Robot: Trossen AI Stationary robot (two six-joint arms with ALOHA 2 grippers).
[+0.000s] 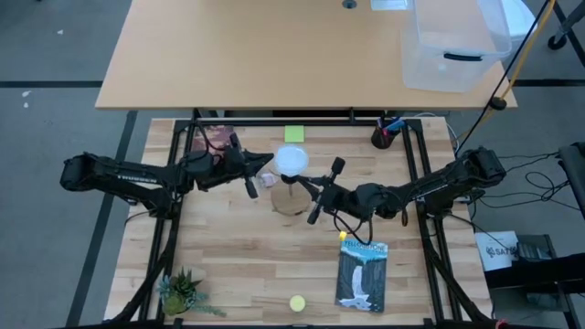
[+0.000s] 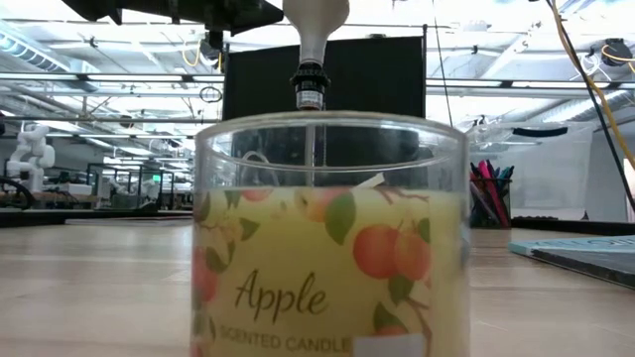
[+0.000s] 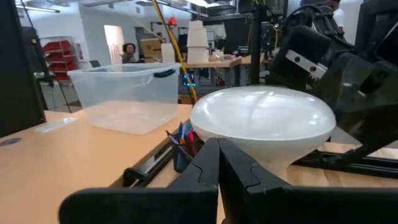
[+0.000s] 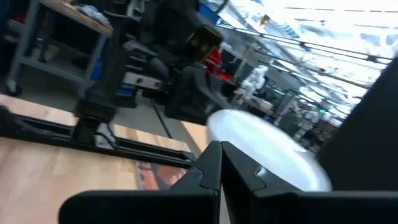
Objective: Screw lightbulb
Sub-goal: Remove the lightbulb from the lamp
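Note:
The lightbulb (image 1: pixel 292 162) stands upright at the table's middle, white dome up. Its grey neck and screw end (image 2: pixel 311 84) point down over the round wooden base (image 1: pixel 291 203). The candle jar does not hide the screw end. My left gripper (image 1: pixel 259 180) comes from the table's left, fingers shut, its tips (image 3: pixel 217 149) just under the dome (image 3: pixel 264 121). My right gripper (image 1: pixel 303 185) comes from the right, fingers shut, its tips (image 4: pixel 219 152) at the edge of the dome (image 4: pixel 267 152). My left gripper's shut fingers (image 3: pixel 205 174) stand level beside the bulb, below the dome's rim; I cannot tell whether they touch it. My right gripper's shut fingers (image 4: pixel 208 171) stand close against the dome's side, coming level from the table's right; I cannot tell whether they touch it.
An apple candle jar (image 2: pixel 327 238) stands at the near edge (image 1: pixel 297 302). A book (image 1: pixel 363 274) lies at the near right, with a small yellow ball (image 1: pixel 343 235) beside it. A plant (image 1: pixel 183 294) stands near left, a pen cup (image 1: pixel 384 135) far right, a green note (image 1: pixel 293 134) behind the bulb.

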